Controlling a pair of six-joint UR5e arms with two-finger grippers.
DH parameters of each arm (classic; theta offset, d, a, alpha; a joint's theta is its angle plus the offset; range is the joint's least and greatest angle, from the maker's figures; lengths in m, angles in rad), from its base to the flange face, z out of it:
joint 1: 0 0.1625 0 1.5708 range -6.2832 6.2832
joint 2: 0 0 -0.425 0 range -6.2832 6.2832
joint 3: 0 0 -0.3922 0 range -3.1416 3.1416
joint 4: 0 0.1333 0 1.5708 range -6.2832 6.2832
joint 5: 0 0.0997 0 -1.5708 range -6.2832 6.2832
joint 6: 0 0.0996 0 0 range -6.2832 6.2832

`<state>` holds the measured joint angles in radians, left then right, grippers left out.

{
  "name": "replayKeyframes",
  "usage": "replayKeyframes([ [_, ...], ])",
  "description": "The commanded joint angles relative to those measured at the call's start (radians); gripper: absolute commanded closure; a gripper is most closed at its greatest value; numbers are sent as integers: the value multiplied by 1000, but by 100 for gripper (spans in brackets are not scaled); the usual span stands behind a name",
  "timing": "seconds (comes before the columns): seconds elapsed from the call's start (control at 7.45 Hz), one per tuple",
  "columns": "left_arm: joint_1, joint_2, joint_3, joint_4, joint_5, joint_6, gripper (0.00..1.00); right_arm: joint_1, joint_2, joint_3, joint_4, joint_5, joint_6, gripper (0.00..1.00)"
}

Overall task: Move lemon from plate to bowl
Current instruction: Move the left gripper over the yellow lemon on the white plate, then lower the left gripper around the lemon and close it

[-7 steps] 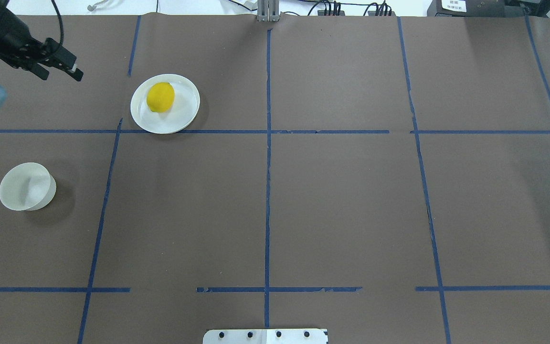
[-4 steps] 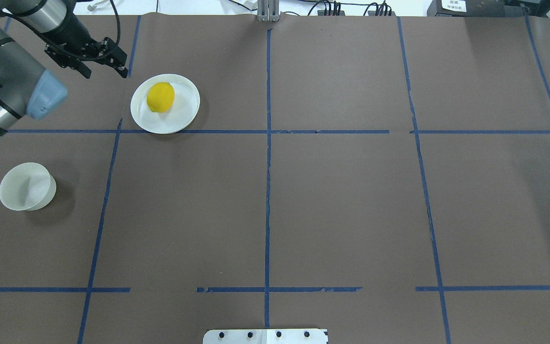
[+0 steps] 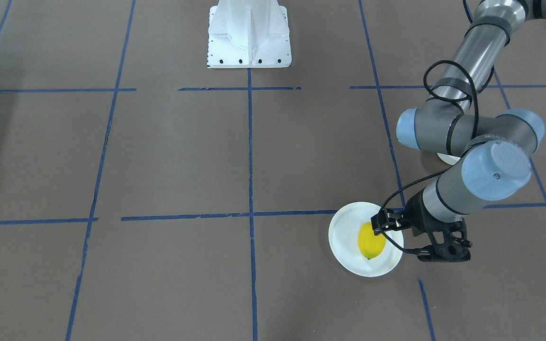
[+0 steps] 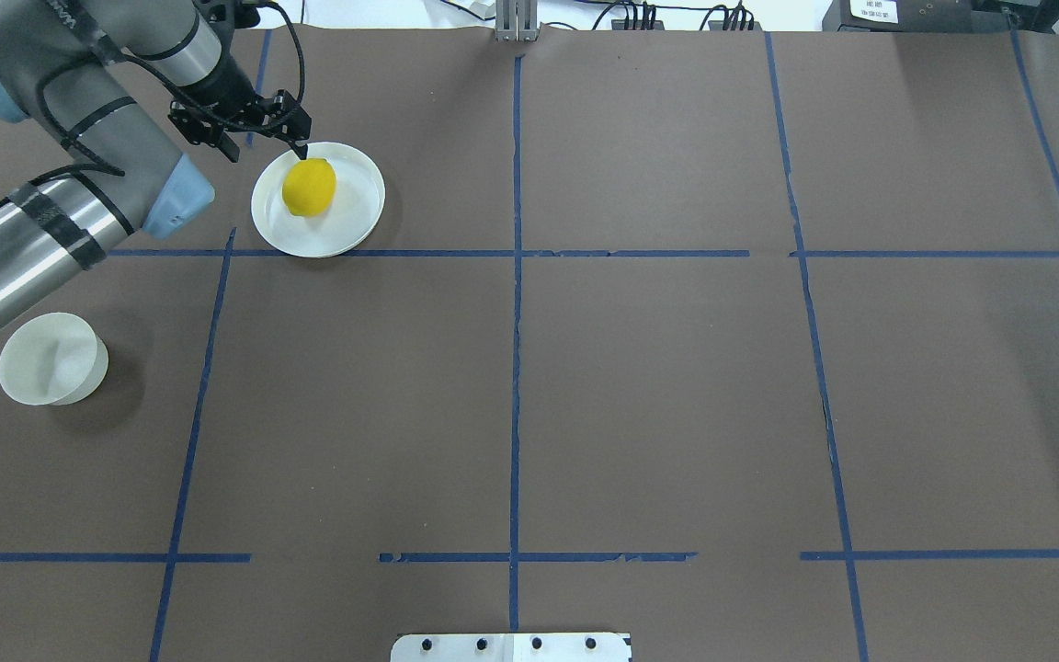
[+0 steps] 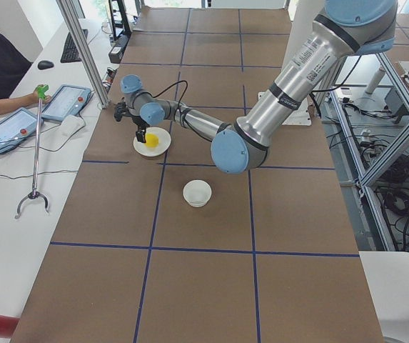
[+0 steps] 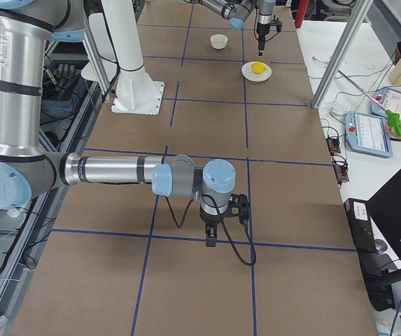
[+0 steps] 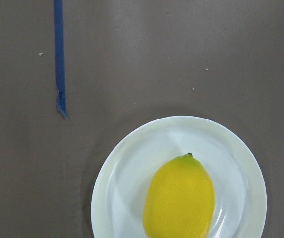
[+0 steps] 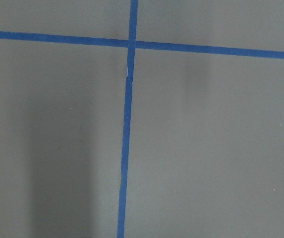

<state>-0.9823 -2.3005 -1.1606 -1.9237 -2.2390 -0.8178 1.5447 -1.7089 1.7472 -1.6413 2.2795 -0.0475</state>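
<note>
The yellow lemon lies on the flat white plate at the far left of the table. It also shows in the front view and in the left wrist view, on the plate. My left gripper is open and empty over the plate's far-left rim, with one finger just above the lemon's far end. The small deep white bowl stands empty nearer the robot at the left edge. My right gripper shows only in the exterior right view, low over bare table, and it is open.
Brown paper with a blue tape grid covers the table. The white robot base plate sits at the robot's side. An aluminium post stands at the far edge. An operator's tablets lie beyond the far edge.
My left arm has swung in from the far left edge to the plate, and its gripper is still open. The lemon, plate and bowl have not moved.
</note>
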Motion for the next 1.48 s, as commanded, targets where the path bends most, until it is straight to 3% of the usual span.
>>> replayKeyframes([
  [0.0, 36, -28, 42, -23, 50, -21, 0, 0, 0, 0, 0, 0, 0, 0],
  [0.4, 63, -27, 125, -142, 53, -43, 0, 0, 0, 0, 0, 0, 0, 0],
  [0.94, 82, -37, 166, -185, 88, -54, 1, 0, 0, 0, 0, 0, 0, 0],
  [1.07, 82, -49, 183, -187, 88, -67, 7, 0, 0, 0, 0, 0, 0, 0],
  [1.21, 83, -53, 185, -187, 93, -83, 42, 0, 0, 0, 0, 0, 0, 0],
  [1.34, 82, -53, 184, -187, 93, -81, 85, 0, 0, 0, 0, 0, 0, 0],
])
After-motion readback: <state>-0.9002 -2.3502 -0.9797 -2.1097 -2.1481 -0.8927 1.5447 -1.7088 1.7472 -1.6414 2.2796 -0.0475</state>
